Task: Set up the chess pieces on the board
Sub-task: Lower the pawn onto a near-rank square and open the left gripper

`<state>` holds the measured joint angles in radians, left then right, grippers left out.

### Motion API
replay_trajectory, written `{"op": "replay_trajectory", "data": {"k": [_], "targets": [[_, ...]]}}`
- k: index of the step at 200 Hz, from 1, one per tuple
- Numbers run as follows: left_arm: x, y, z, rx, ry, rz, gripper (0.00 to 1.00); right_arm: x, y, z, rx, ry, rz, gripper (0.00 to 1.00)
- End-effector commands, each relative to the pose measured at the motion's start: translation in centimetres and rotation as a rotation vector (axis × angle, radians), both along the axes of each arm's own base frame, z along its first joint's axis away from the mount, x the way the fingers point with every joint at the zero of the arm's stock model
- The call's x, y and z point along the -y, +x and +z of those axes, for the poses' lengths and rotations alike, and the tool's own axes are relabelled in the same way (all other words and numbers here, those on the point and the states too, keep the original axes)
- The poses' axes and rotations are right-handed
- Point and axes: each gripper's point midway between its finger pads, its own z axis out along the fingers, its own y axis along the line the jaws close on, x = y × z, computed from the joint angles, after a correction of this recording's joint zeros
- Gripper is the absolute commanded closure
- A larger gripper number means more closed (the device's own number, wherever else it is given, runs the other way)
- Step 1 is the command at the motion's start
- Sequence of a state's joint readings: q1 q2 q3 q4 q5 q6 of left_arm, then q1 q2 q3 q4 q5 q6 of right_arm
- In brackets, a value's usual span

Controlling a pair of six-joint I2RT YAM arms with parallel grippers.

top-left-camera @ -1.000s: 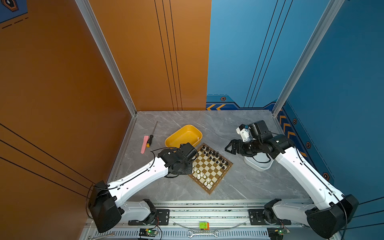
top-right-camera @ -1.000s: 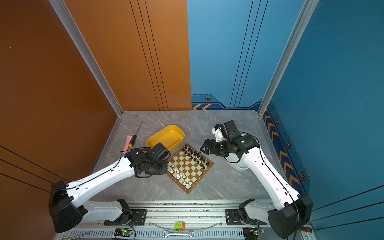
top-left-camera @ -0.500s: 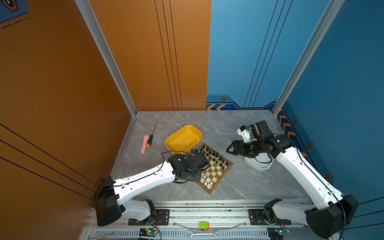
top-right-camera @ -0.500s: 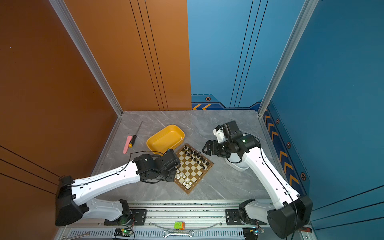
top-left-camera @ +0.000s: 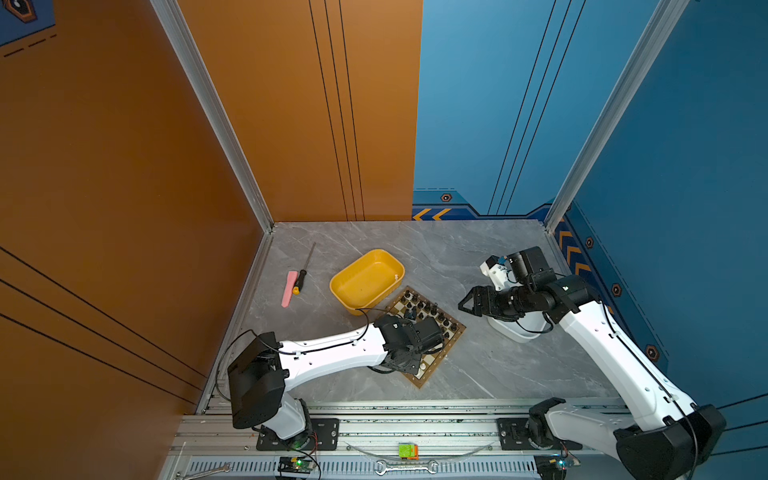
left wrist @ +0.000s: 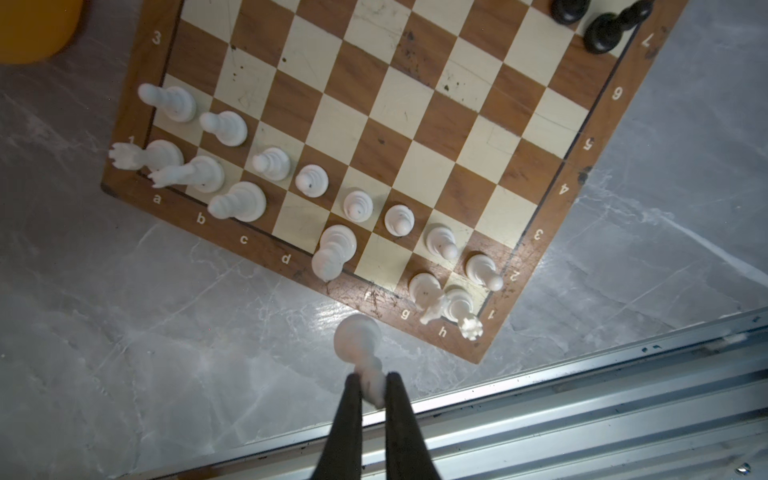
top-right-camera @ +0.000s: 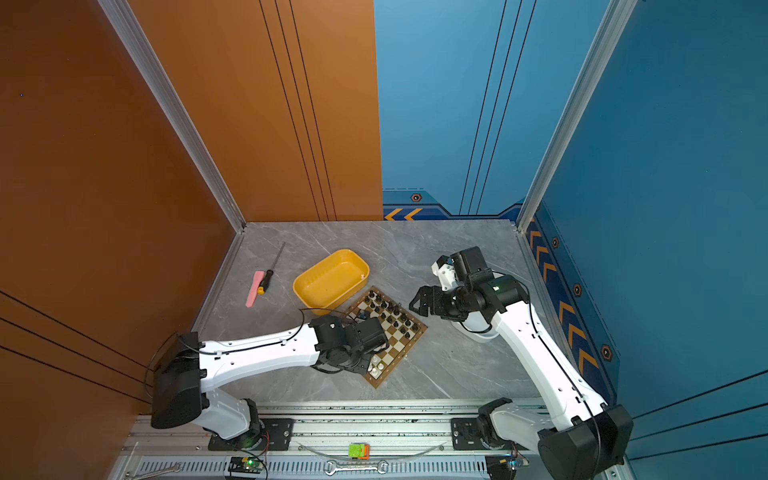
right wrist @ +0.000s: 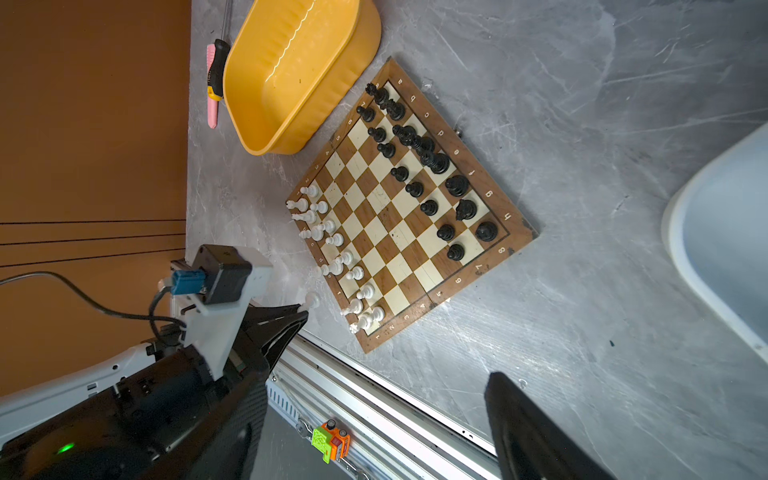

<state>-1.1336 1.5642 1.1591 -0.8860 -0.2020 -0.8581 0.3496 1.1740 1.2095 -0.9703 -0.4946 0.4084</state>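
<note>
The left pincer (left wrist: 371,376) gripped a white chess piece (left wrist: 358,338); the board (left wrist: 415,124) lay just beyond its tips. The right pincer (top-left-camera: 466,303) stood wide, empty.

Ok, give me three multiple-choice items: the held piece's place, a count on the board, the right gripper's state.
1. The white piece in the left gripper is: A over the board's middle; B off the board, beside white's edge; C among the black pieces.
2. Empty squares in white's back row: A none; B four; C two.
3. The right gripper is: A open, empty; B shut on a pawn; C shut, empty.
Key: B, it hangs outside the border; C, d and f are bare; A, jaws spread around nothing.
</note>
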Motion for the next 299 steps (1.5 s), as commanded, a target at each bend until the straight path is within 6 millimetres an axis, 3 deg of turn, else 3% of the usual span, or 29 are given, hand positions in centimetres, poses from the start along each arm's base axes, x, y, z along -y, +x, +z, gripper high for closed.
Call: {"op": "replay_trajectory", "data": {"k": [1,79,238,299], "targets": [[1.1,0.3,-0.1,0.012,-0.016,-0.01,0.98,0.7,-1.1,-0.3,-0.014,-0.015,0.01,0.15],[1.7,0.9,-2.3,-0.016,0.017,-0.029,0.98,1.2,-1.1,0.0,-0.008,-0.016,-0.01,0.15],[0.3,1.1,-3.8,-0.064,0.013,-0.01,0.96,1.6,-0.3,0.5,-0.002,-0.023,-0.032,0.15],[0.6,1.0,-3.9,-0.069,0.002,-0.019,0.95,1.8,-0.5,0.3,-0.001,-0.025,-0.041,0.15]]}}
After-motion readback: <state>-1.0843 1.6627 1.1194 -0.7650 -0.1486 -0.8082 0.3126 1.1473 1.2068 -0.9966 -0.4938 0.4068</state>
